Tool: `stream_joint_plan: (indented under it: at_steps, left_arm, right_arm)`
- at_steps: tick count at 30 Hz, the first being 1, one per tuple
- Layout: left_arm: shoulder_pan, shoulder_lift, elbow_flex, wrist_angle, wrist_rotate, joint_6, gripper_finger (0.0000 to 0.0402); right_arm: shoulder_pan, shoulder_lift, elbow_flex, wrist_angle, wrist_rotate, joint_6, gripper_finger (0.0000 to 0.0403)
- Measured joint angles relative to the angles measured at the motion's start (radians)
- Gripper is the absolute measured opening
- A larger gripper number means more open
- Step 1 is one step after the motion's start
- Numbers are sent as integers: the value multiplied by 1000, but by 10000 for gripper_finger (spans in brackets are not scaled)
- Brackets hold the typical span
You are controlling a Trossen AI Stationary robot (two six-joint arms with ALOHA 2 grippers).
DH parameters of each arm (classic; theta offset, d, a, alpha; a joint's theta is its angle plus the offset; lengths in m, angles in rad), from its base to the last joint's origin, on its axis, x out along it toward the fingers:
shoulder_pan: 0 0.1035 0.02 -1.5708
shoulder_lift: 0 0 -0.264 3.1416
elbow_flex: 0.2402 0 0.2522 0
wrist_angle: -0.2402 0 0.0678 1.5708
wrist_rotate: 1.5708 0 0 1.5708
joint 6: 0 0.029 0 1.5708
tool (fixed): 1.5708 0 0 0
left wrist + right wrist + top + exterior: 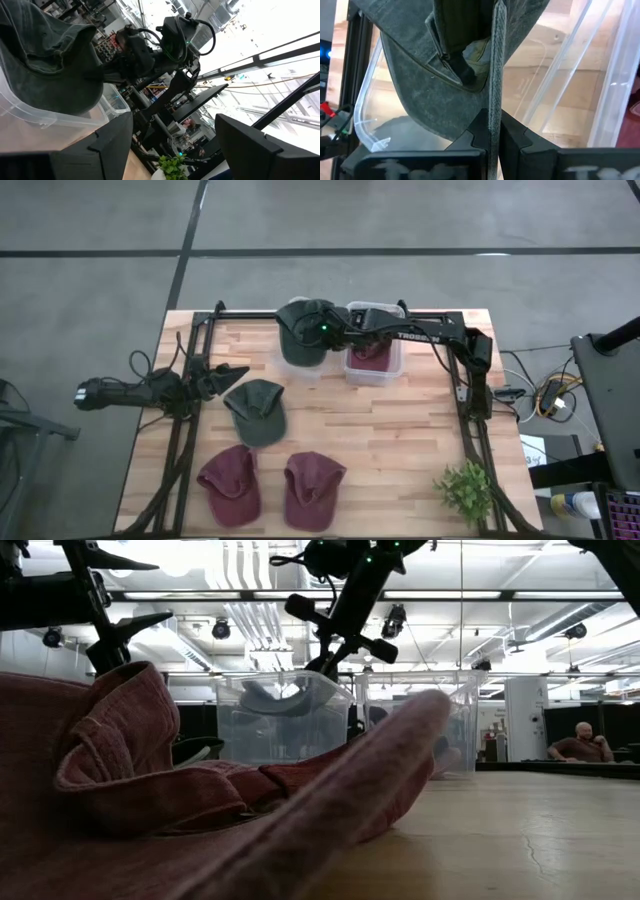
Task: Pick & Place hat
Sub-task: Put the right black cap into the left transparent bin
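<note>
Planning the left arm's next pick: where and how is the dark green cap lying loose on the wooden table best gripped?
Grip the dark green cap by its crown, the raised soft part away from the table's front edge, coming straight down from above. The crown is soft and stands up for the jaws to pinch, while the brim is wide and lies flat. The open left gripper waits right beside it, while the right gripper is shut on another green cap over a clear bin.

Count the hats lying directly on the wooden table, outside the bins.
3: one green hat mid-table near the open left gripper, and two maroon hats, and, side by side at the front edge. Others sit in the bins.
</note>
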Motion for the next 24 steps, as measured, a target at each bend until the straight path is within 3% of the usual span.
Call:
stream_joint_plan:
  at_steps: [7,18,24]
  left_arm:
    - [0,0,0,0,0,0,275]
    - [1,0,0,0,0,0,275]
    - [1,0,0,0,0,-1,275]
  right_arm:
    - [0,0,0,26,-15,15,28]
    - [-2,-18,0,53,-79,-13,165]
    - [-2,-71,0,50,-75,-50,196]
